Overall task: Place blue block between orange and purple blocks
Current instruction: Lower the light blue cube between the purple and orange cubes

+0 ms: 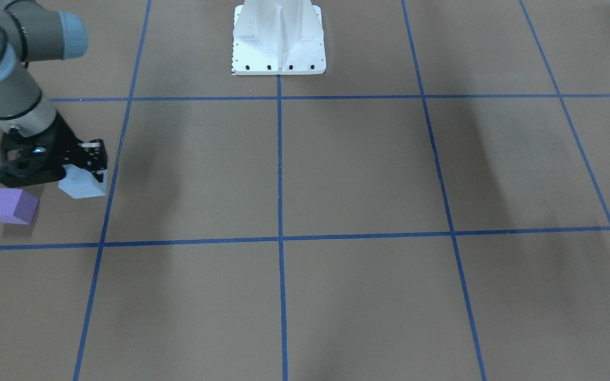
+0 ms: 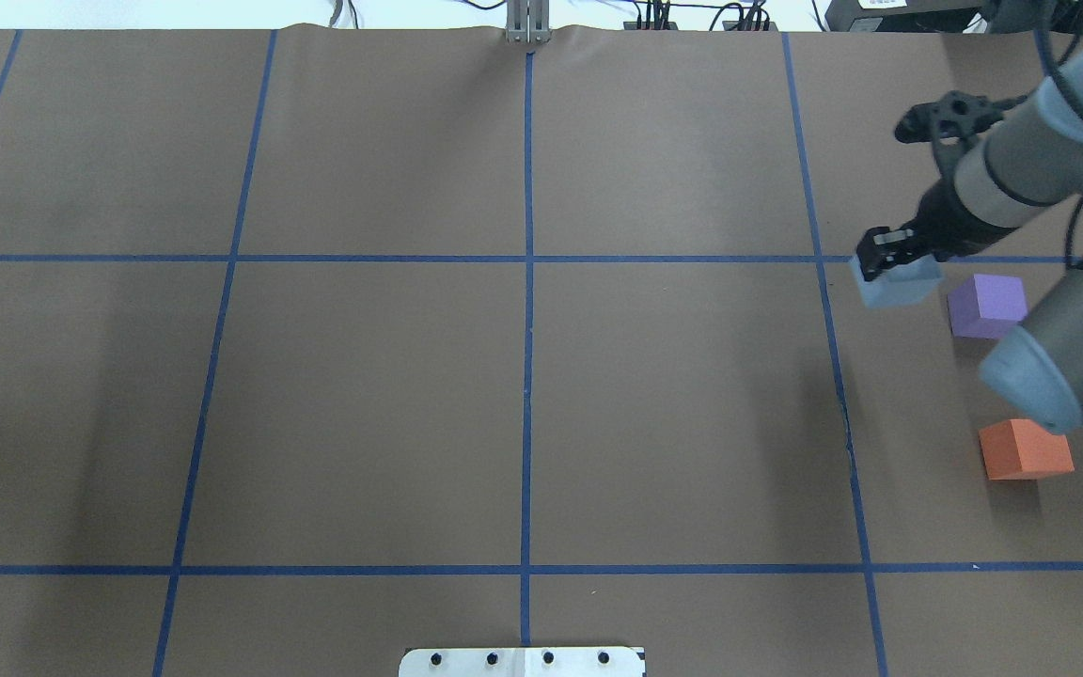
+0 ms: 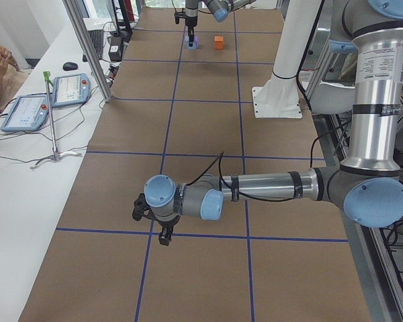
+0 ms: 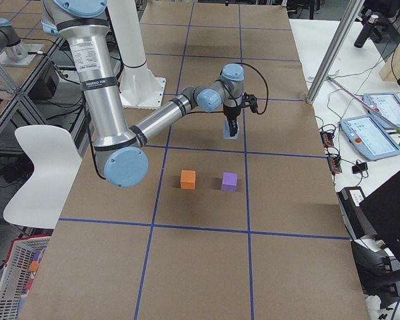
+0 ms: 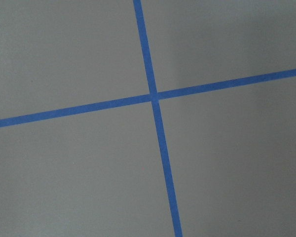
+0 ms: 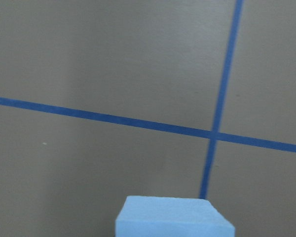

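My right gripper [image 2: 889, 252] is shut on the pale blue block [image 2: 899, 288], holding it by its top well clear of the table; it also shows in the front view [image 1: 91, 161] with the block [image 1: 82, 183] below it. The block fills the bottom of the right wrist view [image 6: 175, 218]. The purple block [image 2: 986, 306] lies just right of it on the table. The orange block [image 2: 1026, 449] lies nearer my base, partly behind my right arm's elbow. My left gripper [image 3: 162, 235] hangs over a tape crossing at the table's other end; I cannot tell whether it is open or shut.
Blue tape lines [image 2: 528, 282] divide the brown table into squares. My white base plate [image 1: 278, 47] sits at the middle of the near edge. Tablets [image 4: 370, 130] and cables lie on the side bench beyond the table.
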